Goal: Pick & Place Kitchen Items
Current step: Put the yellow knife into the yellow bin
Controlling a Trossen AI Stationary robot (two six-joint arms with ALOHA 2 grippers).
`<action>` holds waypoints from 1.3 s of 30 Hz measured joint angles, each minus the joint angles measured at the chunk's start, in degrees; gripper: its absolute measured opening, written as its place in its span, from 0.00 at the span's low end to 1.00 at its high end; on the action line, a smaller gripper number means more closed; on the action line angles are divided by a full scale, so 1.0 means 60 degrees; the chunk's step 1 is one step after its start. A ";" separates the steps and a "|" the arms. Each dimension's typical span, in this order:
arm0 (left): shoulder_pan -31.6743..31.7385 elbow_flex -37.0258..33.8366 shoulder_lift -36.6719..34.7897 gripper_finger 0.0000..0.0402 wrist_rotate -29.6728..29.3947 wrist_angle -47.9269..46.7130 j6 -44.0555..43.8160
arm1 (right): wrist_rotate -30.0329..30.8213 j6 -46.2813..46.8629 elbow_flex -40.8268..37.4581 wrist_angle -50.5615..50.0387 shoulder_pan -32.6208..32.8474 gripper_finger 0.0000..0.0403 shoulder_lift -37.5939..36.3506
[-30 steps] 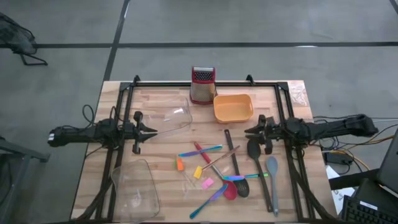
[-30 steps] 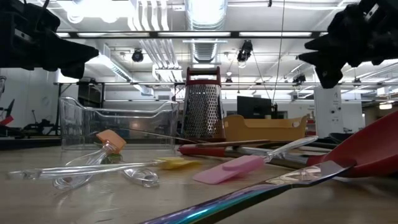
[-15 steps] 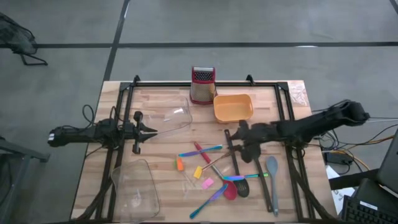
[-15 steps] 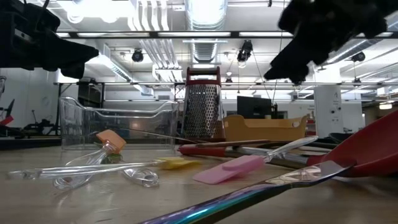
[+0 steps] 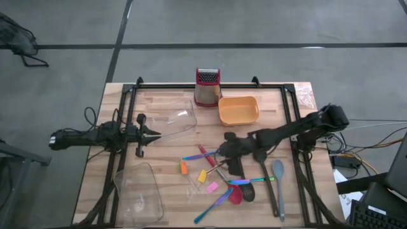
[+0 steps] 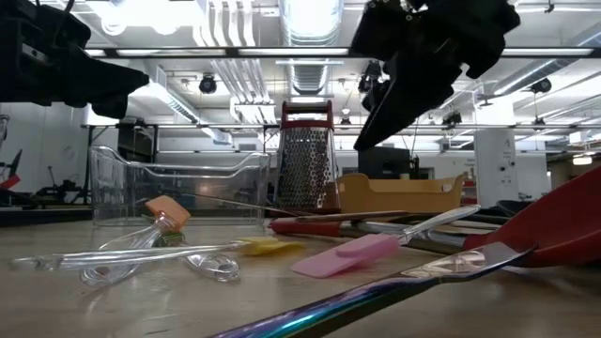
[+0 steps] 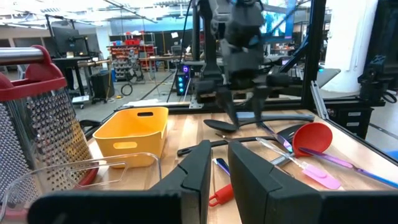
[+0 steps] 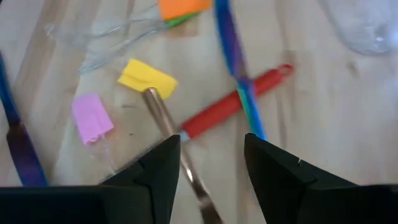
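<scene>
Right end effector (image 5: pixel 224 152) hangs above the mid-surface utensil pile, fingers (image 8: pixel 152 180) spread apart, holding nothing. Directly under it: red-handled utensil (image 8: pixel 233 106) crossed by a blue-green stick (image 8: pixel 233 56), with a yellow piece (image 8: pixel 147 79), pink piece (image 8: pixel 92 116) and orange piece (image 8: pixel 183 7) near. Black and grey spoons (image 5: pixel 278 172) lie toward the right edge. Left end effector (image 5: pixel 152 133) waits at the left side by the clear tub (image 5: pixel 175 121), fingers (image 7: pixel 196 171) narrowly apart, empty. All items lie on the wooden surface (image 5: pixel 165 102).
</scene>
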 joint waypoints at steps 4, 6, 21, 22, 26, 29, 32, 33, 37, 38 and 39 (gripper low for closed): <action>-0.0004 0.0000 -0.0001 0.16 0.0000 -0.0002 0.0000 | 0.0018 -0.0231 0.0776 -0.0622 0.0320 0.44 0.0799; 0.0000 0.0000 -0.0001 0.16 0.0001 0.0000 0.0000 | 0.0044 -0.0313 0.1153 -0.1049 0.0418 0.46 0.1120; -0.0001 0.0000 0.0041 0.16 0.0000 -0.0003 0.0000 | 0.0561 -0.0765 0.2027 -0.2693 0.0582 0.56 0.2249; 0.0000 0.0000 0.0051 0.16 0.0000 -0.0003 0.0000 | 0.0574 -0.0765 0.1985 -0.2688 0.0582 0.56 0.2239; -0.0004 0.0000 0.0081 0.16 0.0000 -0.0003 0.0000 | 0.0586 -0.0751 0.1728 -0.2692 0.0582 0.57 0.2209; -0.0004 0.0000 0.0090 0.16 0.0000 -0.0003 0.0000 | 0.0657 -0.0744 0.1566 -0.2613 0.0579 0.56 0.2168; -0.0003 0.0000 0.0095 0.16 0.0000 -0.0003 0.0000 | 0.0729 -0.0730 0.1355 -0.2462 0.0582 0.54 0.2208; -0.0001 0.0000 0.0095 0.16 0.0000 -0.0001 0.0000 | 0.0760 -0.0722 0.1292 -0.2355 0.0581 0.53 0.2218; -0.0004 0.0000 0.0095 0.16 0.0000 0.0000 0.0000 | 0.0827 -0.0718 0.1162 -0.2007 0.0579 0.49 0.2216; -0.0004 0.0000 0.0102 0.16 0.0000 -0.0003 0.0000 | 0.0831 -0.0706 0.1148 -0.1983 0.0579 0.49 0.2215; -0.0003 0.0000 0.0102 0.16 0.0000 -0.0003 0.0000 | 0.0831 -0.0677 0.1140 -0.1968 0.0579 0.48 0.2208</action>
